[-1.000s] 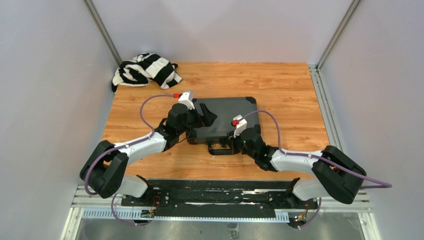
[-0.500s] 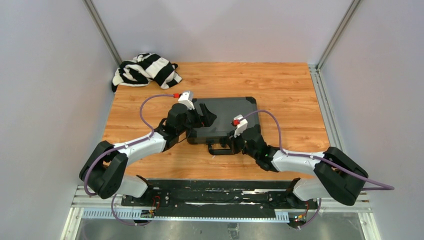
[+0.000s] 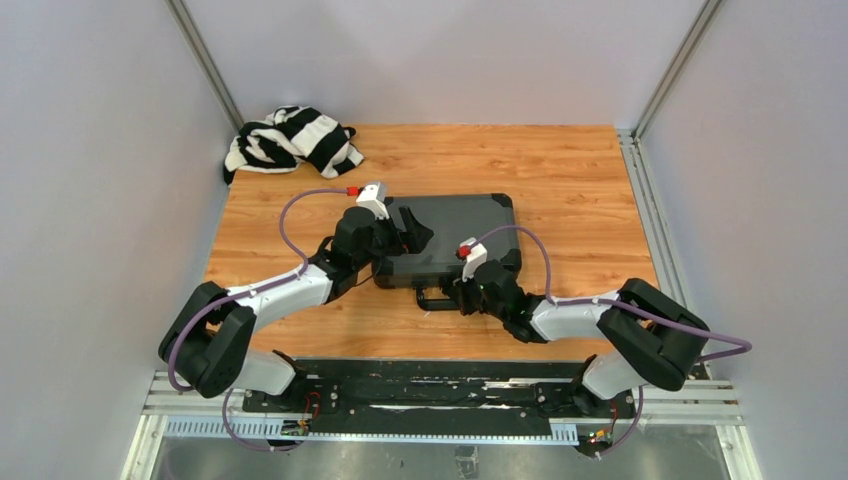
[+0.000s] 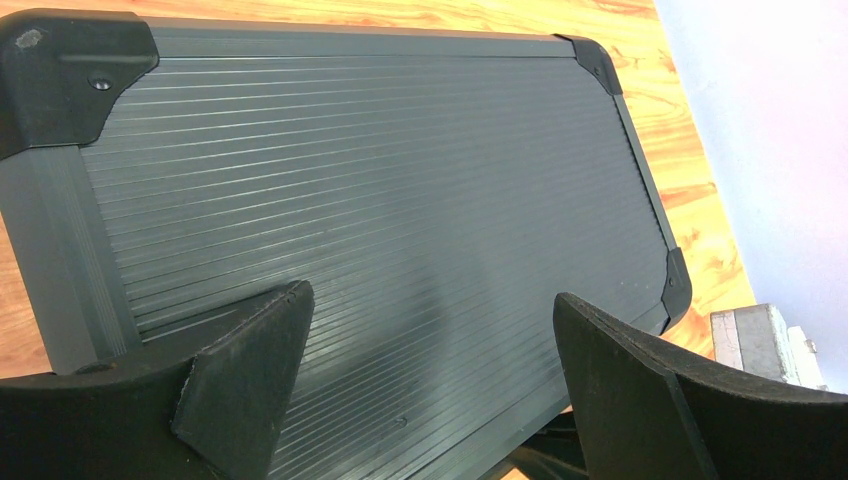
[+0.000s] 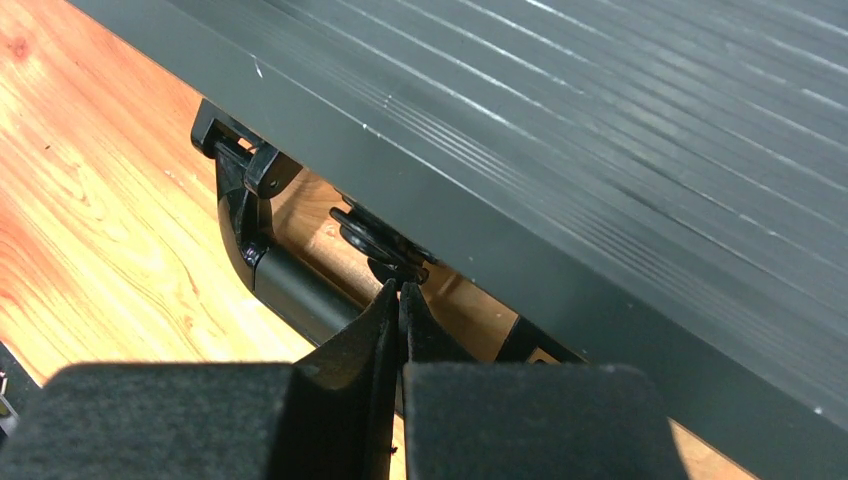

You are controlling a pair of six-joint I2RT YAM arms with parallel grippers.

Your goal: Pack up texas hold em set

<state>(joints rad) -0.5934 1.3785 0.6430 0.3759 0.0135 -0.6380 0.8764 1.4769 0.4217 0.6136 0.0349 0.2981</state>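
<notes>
From above, the black case (image 3: 470, 225) lies shut in the middle of the wooden table (image 3: 570, 170), its long side running left to right and its handle (image 3: 436, 298) on the near edge. The left gripper (image 3: 410, 233) sits over the left part of the lid. The right gripper (image 3: 457, 290) is at the near edge of the case, over the right part of the handle. A striped cloth (image 3: 292, 138) lies bunched in the far left corner, well apart from the case.

In the left wrist view, the ribbed lid fills most of the picture, with black caps at its corners. The 2 left fingers (image 4: 243, 385) are spread wide, one on each side of the picture, low over the lid; I cannot tell whether they touch it.

In the right wrist view, the 2 right fingers (image 5: 420, 335) are pressed together with no gap showing. Their tips point at a small black latch (image 5: 385, 250) under the lid's near edge, beside the handle. Whether the tips touch the latch I cannot tell.
</notes>
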